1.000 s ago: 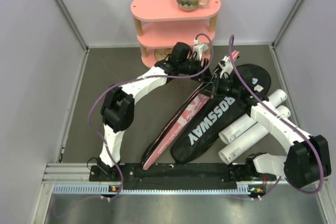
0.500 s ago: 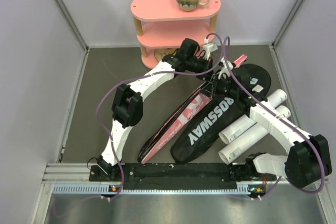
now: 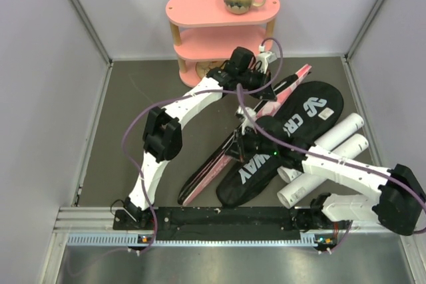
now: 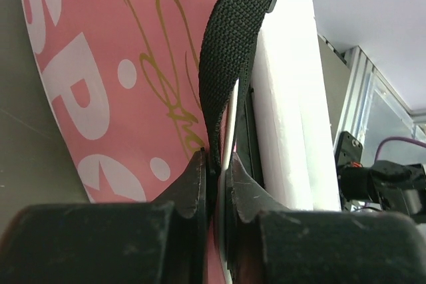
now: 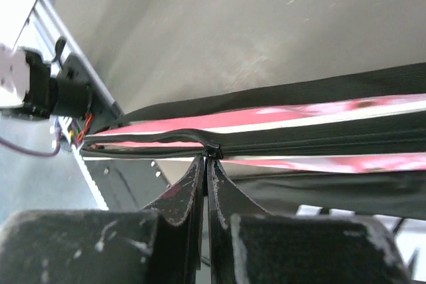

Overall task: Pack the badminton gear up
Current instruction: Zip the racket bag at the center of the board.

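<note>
Left jaws pinched on black strap (image 4: 233,51) of pink bag (image 4: 113,64), right jaws closed on its zipper pull (image 5: 213,153), open counter (image 3: 126,91) at frame's left

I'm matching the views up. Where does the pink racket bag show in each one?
Top external: pink racket bag runs diagonally across the centre.
Left wrist: bag fills the upper left, its strap in the jaws.
Right wrist: bag edge-on, a band across the middle.
Shared landmark: the rail at the near table edge.

Pale walls (image 3: 40,64), grey floor (image 3: 133,98), pink shelf (image 3: 193,6)
</note>
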Motion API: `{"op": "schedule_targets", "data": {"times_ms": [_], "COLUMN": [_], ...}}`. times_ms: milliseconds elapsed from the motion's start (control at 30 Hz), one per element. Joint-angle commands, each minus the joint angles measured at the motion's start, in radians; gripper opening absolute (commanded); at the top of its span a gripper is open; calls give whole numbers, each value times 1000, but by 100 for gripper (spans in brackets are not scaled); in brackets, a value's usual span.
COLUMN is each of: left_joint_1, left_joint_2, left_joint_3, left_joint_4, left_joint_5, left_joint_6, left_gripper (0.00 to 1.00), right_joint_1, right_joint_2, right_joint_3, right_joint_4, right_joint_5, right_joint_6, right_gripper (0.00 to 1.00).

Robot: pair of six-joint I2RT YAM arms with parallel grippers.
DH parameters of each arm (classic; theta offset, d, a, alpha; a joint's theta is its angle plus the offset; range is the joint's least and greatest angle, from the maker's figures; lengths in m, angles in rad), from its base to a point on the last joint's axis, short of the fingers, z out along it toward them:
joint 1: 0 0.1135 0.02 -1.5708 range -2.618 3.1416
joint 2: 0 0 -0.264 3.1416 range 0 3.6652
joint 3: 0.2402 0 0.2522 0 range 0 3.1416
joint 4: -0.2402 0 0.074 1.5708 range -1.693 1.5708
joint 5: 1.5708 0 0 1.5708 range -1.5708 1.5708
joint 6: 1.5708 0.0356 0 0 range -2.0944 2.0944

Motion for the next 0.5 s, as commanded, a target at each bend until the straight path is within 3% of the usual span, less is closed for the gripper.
{"op": "schedule_targets", "data": {"times_ms": [0,233,467], "left_joint_1": [17,25,51], "left_joint_2": [-71,-48,-23], "left_joint_3": [-18,-12,5], "left_joint_4": [175,222,215], "left_joint_5": [-134,-90,-92], "left_joint_6": [-2,61,113], "left_gripper": [0,0,0], "right_joint_1": [202,475,666], "right_joint_2": [13,171,422], "right_joint_3": [15,12,122], "right_joint_4": [136,320,357], "right_joint_5": [9,167,216], "right_joint_6": [49,19,-6], "right_gripper": [0,0,0]}}
